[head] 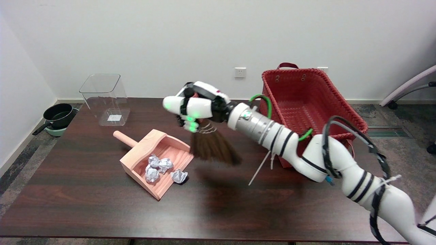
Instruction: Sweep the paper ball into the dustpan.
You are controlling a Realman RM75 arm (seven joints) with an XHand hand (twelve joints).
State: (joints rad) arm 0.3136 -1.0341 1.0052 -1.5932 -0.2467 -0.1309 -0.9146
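Far left, down on the floor beside the table (68, 204), there's a black pan (58, 114) sitting on something pale green. Up on the table's back left corner stands a clear plastic bin (104, 98), upright. Moving along, here's the wooden dustpan (150, 144), its round handle pointing back and left, its open mouth facing the front right. Inside it I can see crumpled paper, two or three wads bunched together. Right at the lip of the mouth sits the paper ball (178, 176), touching the dustpan's edge but resting on the dark tabletop, not quite inside. Just right of that, my broom (214, 149), brown bristles fanned downward and tilted, hanging above the table by the dustpan's far corner, a shadow under it. And there's my right hand (196, 105), fingers wrapped tight around the top of the broom, green lights glowing on it, held in the air over the table. Behind my forearm stands the red woven basket (306, 98) at the table's right rear, with a wall socket (240, 72) on the white wall between bin and basket.
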